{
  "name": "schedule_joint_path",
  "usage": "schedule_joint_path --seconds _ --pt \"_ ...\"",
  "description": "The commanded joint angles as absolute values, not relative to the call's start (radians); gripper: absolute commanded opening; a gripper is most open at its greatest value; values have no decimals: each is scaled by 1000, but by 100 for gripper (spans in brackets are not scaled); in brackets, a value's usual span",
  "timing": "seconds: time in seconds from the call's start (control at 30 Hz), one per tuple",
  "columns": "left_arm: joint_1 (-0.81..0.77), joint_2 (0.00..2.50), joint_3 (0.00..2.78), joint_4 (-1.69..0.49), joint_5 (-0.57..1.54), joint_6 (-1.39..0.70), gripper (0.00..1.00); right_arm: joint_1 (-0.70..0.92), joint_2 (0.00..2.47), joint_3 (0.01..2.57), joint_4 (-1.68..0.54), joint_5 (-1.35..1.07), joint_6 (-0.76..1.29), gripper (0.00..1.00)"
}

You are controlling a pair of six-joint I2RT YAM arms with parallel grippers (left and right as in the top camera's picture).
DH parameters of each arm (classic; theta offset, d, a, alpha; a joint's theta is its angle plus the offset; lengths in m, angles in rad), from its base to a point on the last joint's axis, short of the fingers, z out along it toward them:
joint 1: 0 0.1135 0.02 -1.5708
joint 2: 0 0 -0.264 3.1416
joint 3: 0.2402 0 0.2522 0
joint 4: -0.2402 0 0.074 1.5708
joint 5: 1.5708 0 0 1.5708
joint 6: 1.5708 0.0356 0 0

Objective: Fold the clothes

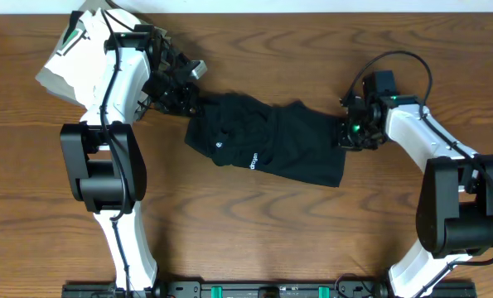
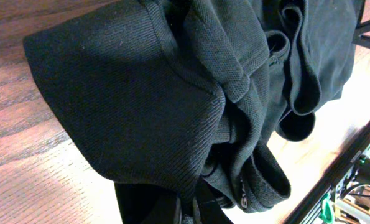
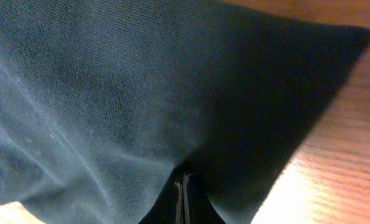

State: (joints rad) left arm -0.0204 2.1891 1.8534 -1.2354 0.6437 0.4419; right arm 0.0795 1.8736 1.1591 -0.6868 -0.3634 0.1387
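Fingers (image 3: 175,202) of the right gripper (image 1: 346,132) are clenched on the right edge of the black garment (image 1: 271,145). The left gripper (image 1: 186,101) grasps its bunched left end. The garment lies crumpled on the table (image 1: 254,240), stretched between both grippers, white logo up. A folded stack (image 1: 68,58) sits beyond its left end.

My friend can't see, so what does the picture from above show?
A black garment lies on a wooden table, with the left end effector and right end effector pinching its opposite ends. Folded clothes sit top left.
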Motion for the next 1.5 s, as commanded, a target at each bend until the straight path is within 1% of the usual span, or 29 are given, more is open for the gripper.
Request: schedule_joint_path --seconds 0.0,0.17,0.33,0.5,0.67,0.8,0.9,1.03,1.17,1.37,1.4,1.47 --pt "-17 2175 1872 -1252 640 436 6 70 1861 1109 -651 -395 188 1" --pt "-33 2139 1872 -1283 640 436 6 70 1906 1050 -594 -393 213 1" --pt "-108 2060 1872 -1265 648 405 6 70 1950 1046 -596 -394 213 1" --pt "-261 1994 1872 -1187 647 342 6 70 1969 1046 -594 -400 213 1" --pt "-443 1986 1871 -1084 646 274 6 70 1969 1046 -594 -400 213 1" --pt "-597 1990 1871 -978 634 259 6 70 1969 1046 -593 -400 213 1" --pt "-687 1992 1871 -904 545 215 6 70 1969 1046 -593 -400 213 1" --pt "-773 1992 1871 -839 453 211 6 70 1969 1046 -593 -401 213 1" --pt "-815 1992 1871 -798 394 211 6 63 1969 1046 -590 -407 213 1" --pt "-818 1992 1871 -782 372 211 7 30 1968 1047 -563 -477 213 1" --pt "-819 1992 1871 -778 373 211 15 24 1968 1047 -559 -484 213 1" --pt "-819 1992 1871 -767 373 211 60 14 1967 1057 -561 -492 213 1"
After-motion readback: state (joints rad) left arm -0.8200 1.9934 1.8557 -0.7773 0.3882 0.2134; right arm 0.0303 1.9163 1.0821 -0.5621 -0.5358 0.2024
